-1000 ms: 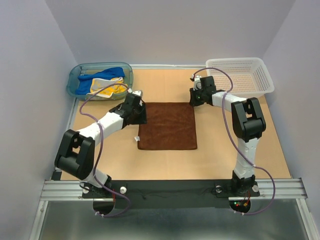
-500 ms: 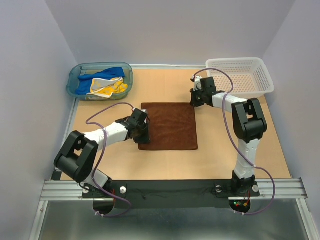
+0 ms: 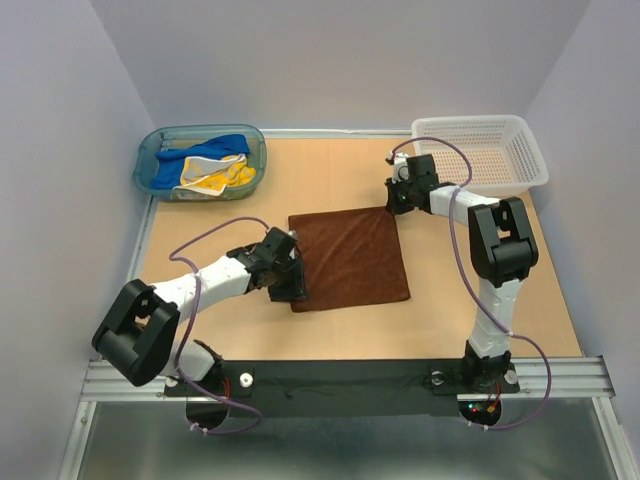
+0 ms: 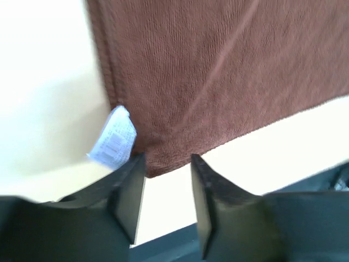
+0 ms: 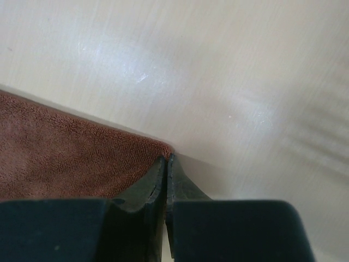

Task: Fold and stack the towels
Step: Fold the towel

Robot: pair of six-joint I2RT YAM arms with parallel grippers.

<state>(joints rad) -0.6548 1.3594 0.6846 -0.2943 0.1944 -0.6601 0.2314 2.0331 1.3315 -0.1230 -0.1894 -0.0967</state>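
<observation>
While the rust-brown towel [image 3: 350, 255] lies spread flat mid-tabletop [image 3: 480, 290], sitting a bit skewed to the edges, the other two are well apart from it. The blue towel [image 3: 225, 146] and the yellow towel [image 3: 215, 178] are bunched up together in the teal tub [image 3: 150, 165] at the far left corner, blue mostly toward the back. The white basket [image 3: 480, 122] sits at the far right corner, just past my right elbow. A little white label [image 4: 113, 139] pokes out of the brown towel's edge near its corner, right beside one of my left fingers.

Surface is a tan wood-look board that catches a lot of glare up close. There are pale lilac-grey walls [image 3: 340, 60] on three sides and an aluminium rail [image 3: 340, 375] along the near edge where my bases are bolted.

My left arm lies low and reaches in from the left, its purple cable [image 3: 215, 232] looping over it. The left pincer [image 3: 292, 288] is at the towel's near left corner, jaws apart, and the corner sits right at the gap between the tips. My right arm goes far forward, then bends back left. The right pincer [image 3: 396, 203] is down at the far right corner, jaws pressed together with the tips right on the corner point; whether any cloth is nipped in there, I can't tell
</observation>
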